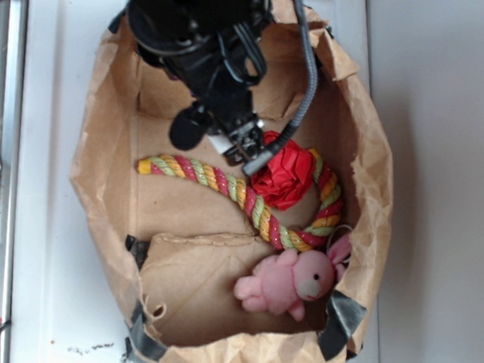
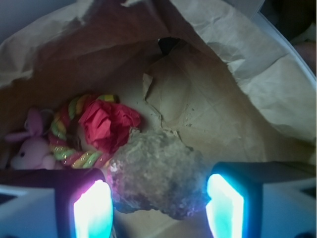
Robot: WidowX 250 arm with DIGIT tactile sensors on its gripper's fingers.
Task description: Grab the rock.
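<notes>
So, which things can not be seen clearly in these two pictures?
- Rock: hidden in the exterior view by the arm; shows only in the wrist view.
- Hand: fingers stand on both sides of the rock, but contact cannot be told; their tips are cut off by the bottom edge.
- Pink bunny: partly hidden by the left finger in the wrist view.
- Rope: partly covered by the red fabric ball.

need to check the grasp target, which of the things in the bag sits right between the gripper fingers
The rock, a rough grey-brown lump between the two fingers of the gripper. The red fabric ball, rope and pink bunny lie farther off.
</notes>
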